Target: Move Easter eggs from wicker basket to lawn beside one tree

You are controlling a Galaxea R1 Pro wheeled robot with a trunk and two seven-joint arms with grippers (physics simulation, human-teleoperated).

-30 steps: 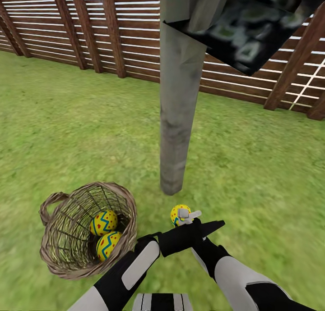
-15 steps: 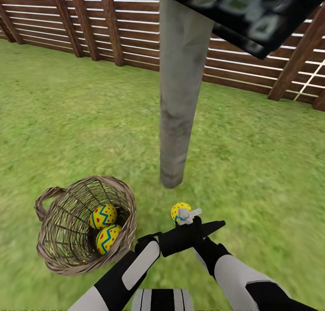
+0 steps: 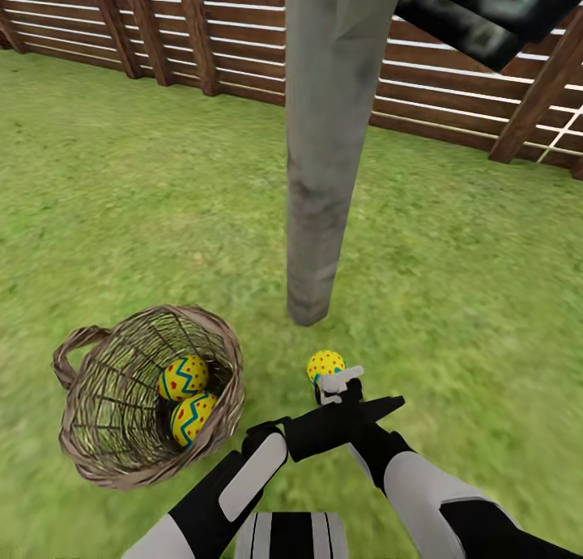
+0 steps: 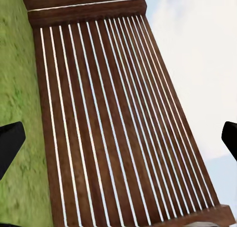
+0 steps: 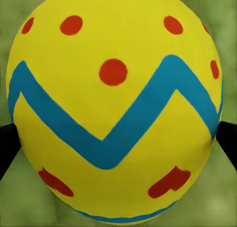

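One Easter egg (image 3: 325, 364) lies on the lawn (image 3: 121, 186) a short way in front of the pale grey tree (image 3: 317, 178). My right gripper (image 3: 327, 380) stands open just in front of the egg. In the right wrist view the egg (image 5: 113, 108) looms close, and the black fingertips (image 5: 9, 148) sit wide apart at its two sides. The wicker basket (image 3: 89, 397) stands on the grass to the left, with two more eggs (image 3: 183, 377) (image 3: 193, 417) inside. My left gripper (image 4: 118, 148) is open and holds nothing.
A brown slat fence (image 3: 186, 32) closes the garden behind the tree, and it also faces the left wrist camera (image 4: 108, 118). A dark leaf cluster (image 3: 486, 8) hangs at the upper right. Open grass spreads left and right of the trunk.
The whole head view has shifted, so basket, tree base and the egg on the grass sit higher in it. The egg now lies slightly farther from my right gripper.
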